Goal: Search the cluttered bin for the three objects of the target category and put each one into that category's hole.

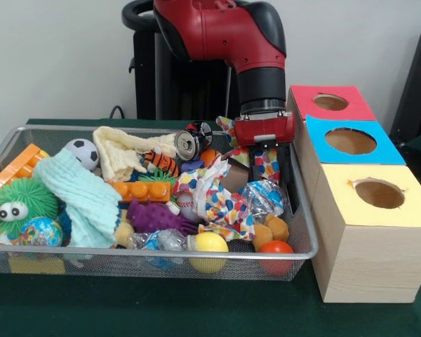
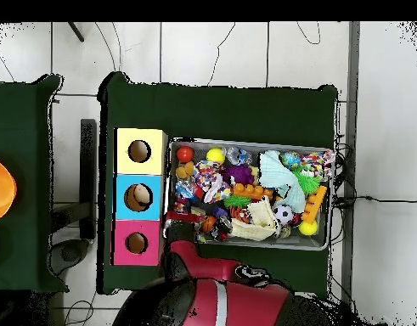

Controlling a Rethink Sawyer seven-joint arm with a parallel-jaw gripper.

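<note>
Near edge of the wire mesh bin (image 1: 305, 242): yellow ball (image 1: 209, 243), orange-red ball (image 1: 276, 250), globe-print ball (image 1: 41, 231), green fuzzy toy with googly eyes (image 1: 21, 201). Mid bin: mint knitted cloth (image 1: 81, 196), purple spiky toy (image 1: 154, 216), polka-dot fabric (image 1: 214, 196), crinkly foil packet (image 1: 262, 196). Far side: crushed drink can (image 1: 189, 142), cream cloth (image 1: 123, 151), small soccer ball (image 1: 81, 152). Gripper (image 1: 266, 158) sits low at bin's far right corner, just beside the box wall; fingers buried in clutter, can't tell opening or hold. Right of bin, wooden boxes with holes: yellow-topped (image 1: 379, 194) nearest, blue-topped (image 1: 349, 142), red-topped (image 1: 330, 102) farthest
</note>
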